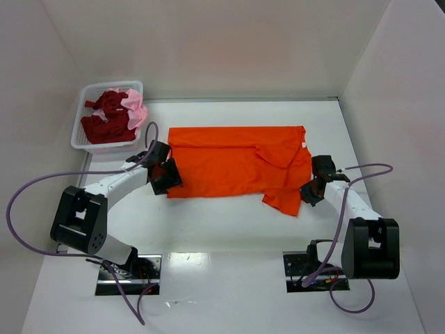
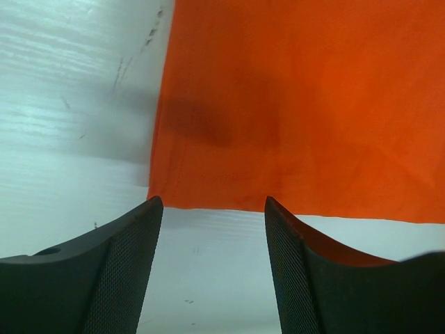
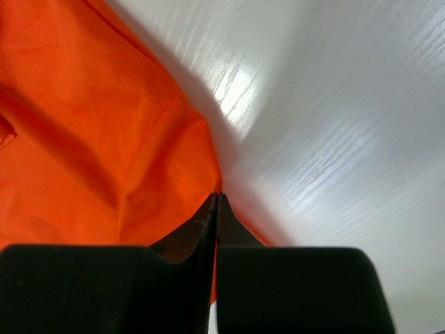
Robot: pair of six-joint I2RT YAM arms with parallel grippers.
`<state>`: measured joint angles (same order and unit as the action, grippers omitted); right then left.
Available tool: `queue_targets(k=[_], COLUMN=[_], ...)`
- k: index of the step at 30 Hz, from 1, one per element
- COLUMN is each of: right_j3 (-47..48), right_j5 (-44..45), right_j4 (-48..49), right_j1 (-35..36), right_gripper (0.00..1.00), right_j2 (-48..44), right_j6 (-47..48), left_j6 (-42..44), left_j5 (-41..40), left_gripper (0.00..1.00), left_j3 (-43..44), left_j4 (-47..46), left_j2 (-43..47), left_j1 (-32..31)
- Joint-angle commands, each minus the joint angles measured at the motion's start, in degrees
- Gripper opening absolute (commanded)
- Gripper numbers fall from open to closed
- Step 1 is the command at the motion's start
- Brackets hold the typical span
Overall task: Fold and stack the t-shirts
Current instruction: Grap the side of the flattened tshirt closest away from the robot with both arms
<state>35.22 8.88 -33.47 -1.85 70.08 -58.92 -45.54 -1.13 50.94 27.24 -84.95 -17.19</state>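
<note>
Orange t-shirt (image 1: 236, 163) lies partly folded on the table (image 1: 229, 229); my right gripper (image 3: 216, 196) pinches its right edge, anchoring it I reckon, while my left gripper (image 2: 212, 202) stands spread just short of the left hem corner, poised to grab.

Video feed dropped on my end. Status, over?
Left gripper jaws open at near corner of orange t-shirt. Right gripper shut on its edge. White basket sits apart, far left.

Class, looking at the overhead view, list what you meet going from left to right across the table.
white basket → left gripper → orange t-shirt → right gripper
</note>
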Motion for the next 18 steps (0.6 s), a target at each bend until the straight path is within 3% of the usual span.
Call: queue_targets(k=[1,11,18], right_j3=[0.7,0.2,0.2], right_j5=[0.5,0.5,0.5], right_j4=[1.8,1.8,1.8], right_j1=[-0.2,-0.7,-0.7], right_gripper=[0.01,0.01,0.01], right_j2=[-2.1,-3.3,-3.3], right_j6=[0.7,0.7,0.7], left_j6=[-2.4,-3.0,-3.0], left_j5=[-2.7,-3.8,-4.3], left_gripper=[0.69,0.69,0.54], left_j3=[-1.2,-2.3,-2.3], left_j4=[1.9,1.9,0.9], left_j2=[-0.3,-2.5,-4.2], left_j1=[-0.6,-0.6,-0.6])
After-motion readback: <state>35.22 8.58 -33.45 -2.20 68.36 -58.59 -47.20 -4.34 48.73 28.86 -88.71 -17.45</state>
